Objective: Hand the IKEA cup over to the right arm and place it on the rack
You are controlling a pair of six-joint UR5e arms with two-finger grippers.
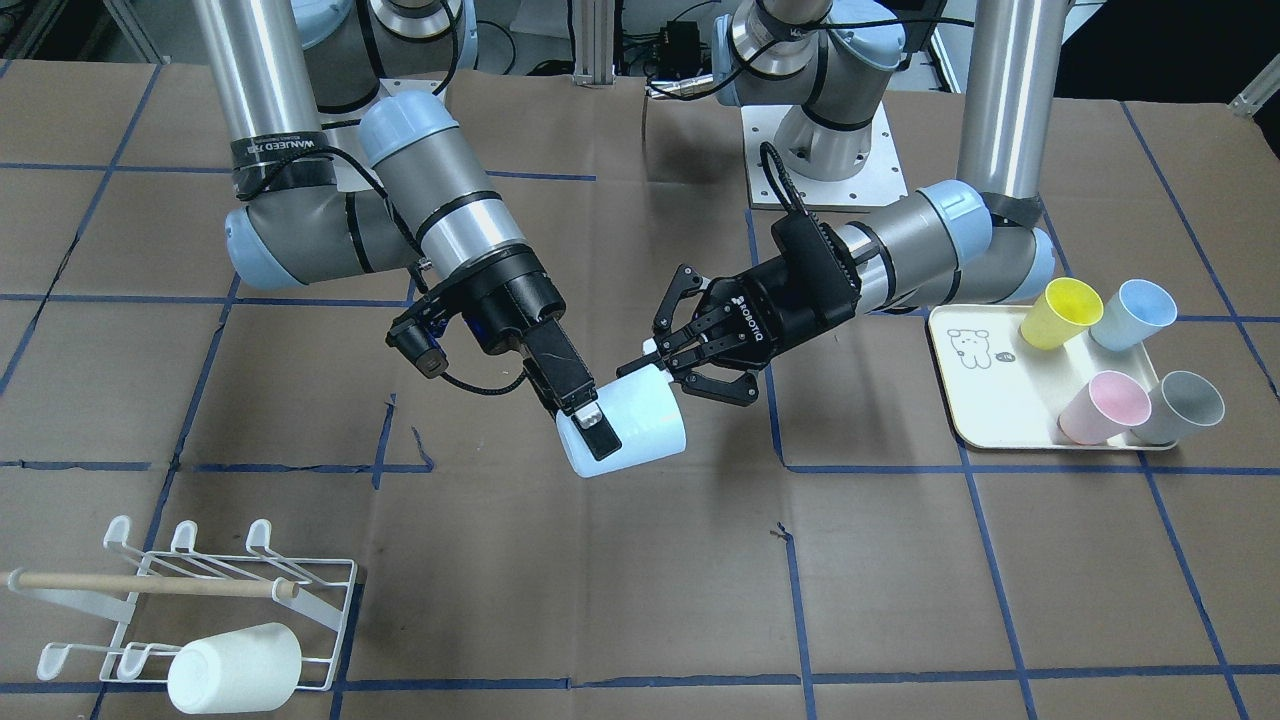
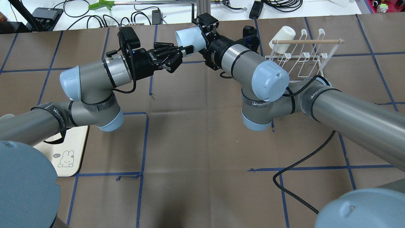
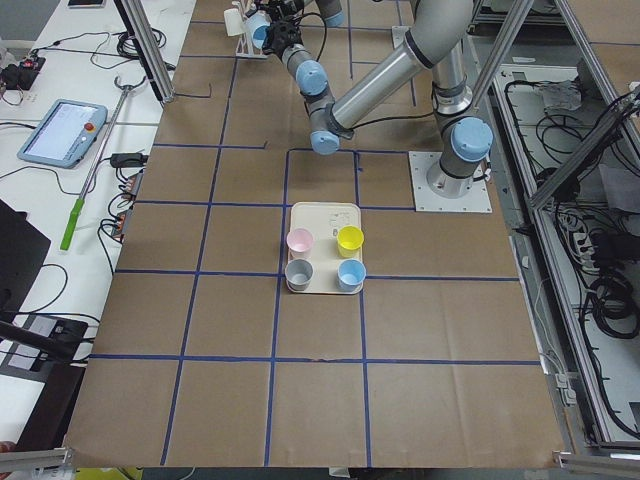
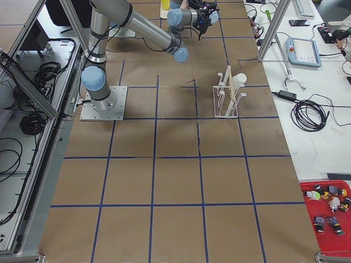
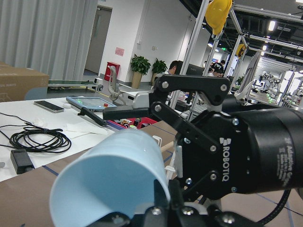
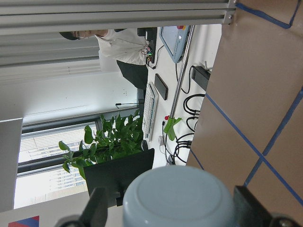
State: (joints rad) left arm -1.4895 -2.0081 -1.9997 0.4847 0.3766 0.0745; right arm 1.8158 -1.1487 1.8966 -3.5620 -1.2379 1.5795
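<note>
Pale blue IKEA cup (image 1: 632, 425) held on side above table middle, between 2 grippers. Right gripper (image 1: 590, 425) open across cup's closed end. Left gripper (image 1: 672, 366) at cup rim, fingers closed, pinching. Rack (image 1: 215, 590) well apart.

Bench (image 4: 175, 181) w/ brown cover & blue tape grid fills centre frame; white side desk (image 4: 307, 109) at right edge w/ cables, tablet. Left-wrist view: grey curtains (image 5: 42, 38) upper left, potted plants (image 5: 149, 68) mid-frame, ceiling strip lights (image 5: 271, 24) upper right.
</note>
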